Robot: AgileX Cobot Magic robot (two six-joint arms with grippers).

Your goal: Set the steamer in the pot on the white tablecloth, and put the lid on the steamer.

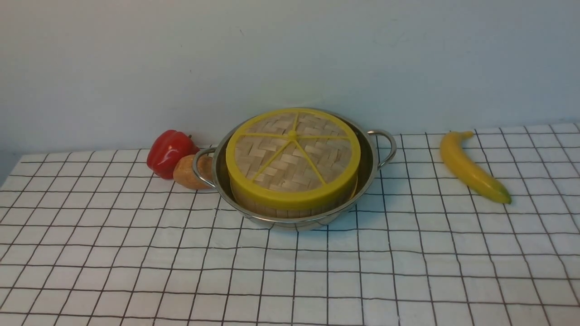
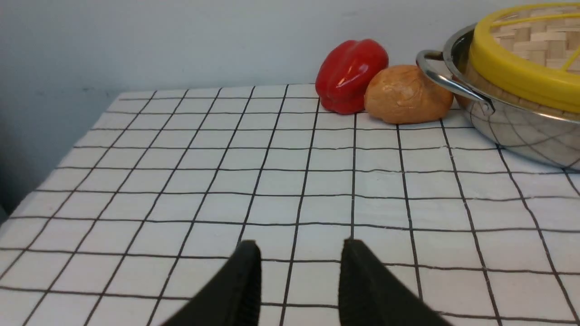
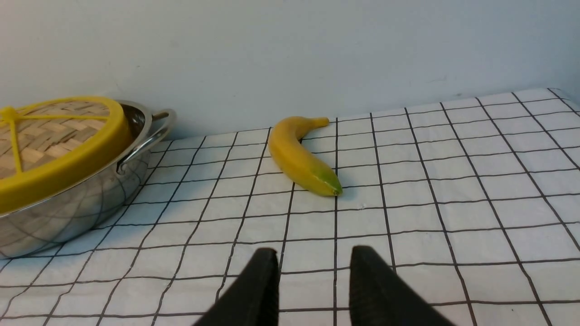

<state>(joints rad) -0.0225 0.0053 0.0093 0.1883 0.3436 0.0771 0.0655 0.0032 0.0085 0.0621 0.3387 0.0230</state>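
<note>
Front view showed the lid (image 1: 293, 155) seated on the steamer (image 1: 290, 206) inside the pot (image 1: 372, 163), mid-far on the white tablecloth (image 1: 136, 253); nothing seemed left. Left gripper (image 2: 300, 253) and right gripper (image 3: 313, 260) were parted and empty.

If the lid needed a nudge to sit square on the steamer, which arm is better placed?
Neither clearly. The lid already lies on the steamer inside the pot. The left gripper and right gripper both hang open and empty over the white tablecloth, each on its own side of the pot.
</note>
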